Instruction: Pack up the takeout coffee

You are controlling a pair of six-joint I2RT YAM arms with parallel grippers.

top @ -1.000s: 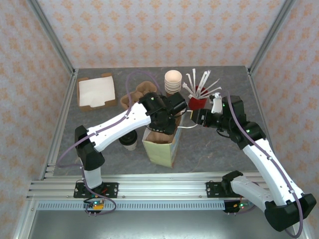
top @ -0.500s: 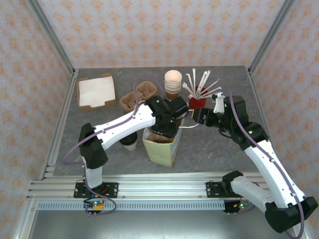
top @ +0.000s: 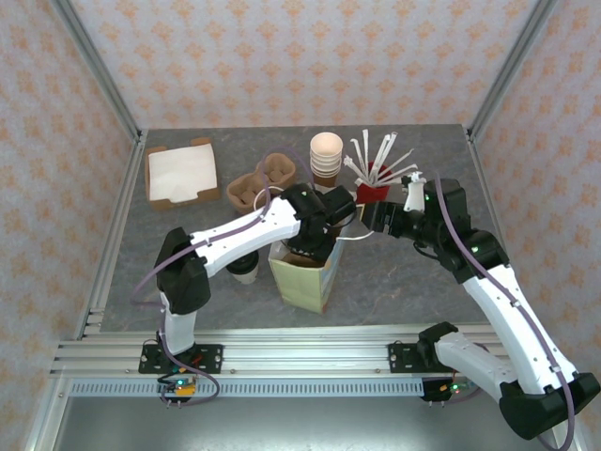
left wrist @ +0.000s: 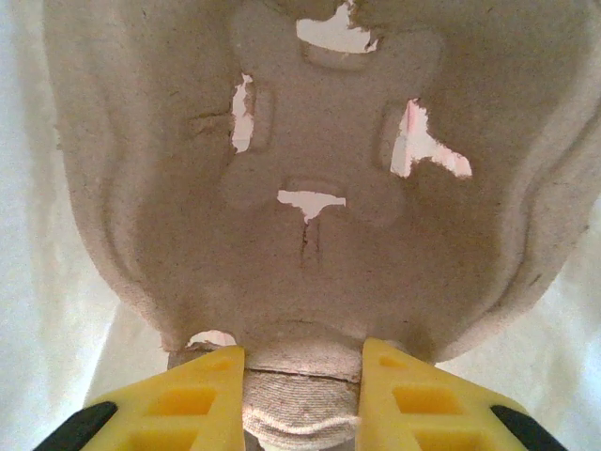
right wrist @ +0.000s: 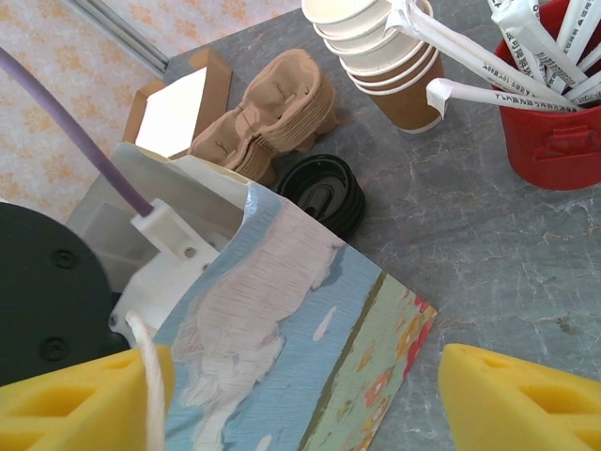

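- The coffee (top: 246,271) stands upright on the table (top: 404,282) with its lid on. It is just left of the bag (top: 302,282), partly under my left arm, and not yet packed.
- My left gripper (left wrist: 302,366) is down inside the bag, clenched on the near edge of the pulp carrier (left wrist: 310,188) (whether the carrier lies flat on the bottom I cannot tell).
- My right gripper (right wrist: 296,381) is at the bag's rim. Its jaws are spread wide with the rim beyond them, gripping nothing.
- The step in hand, as I judge it, is seating the carrier in the bag before the cup goes in.
- Next I should settle the carrier flat, let go, and lift my left arm out without snagging the bag. Then I take the coffee below its lid and keep it upright.
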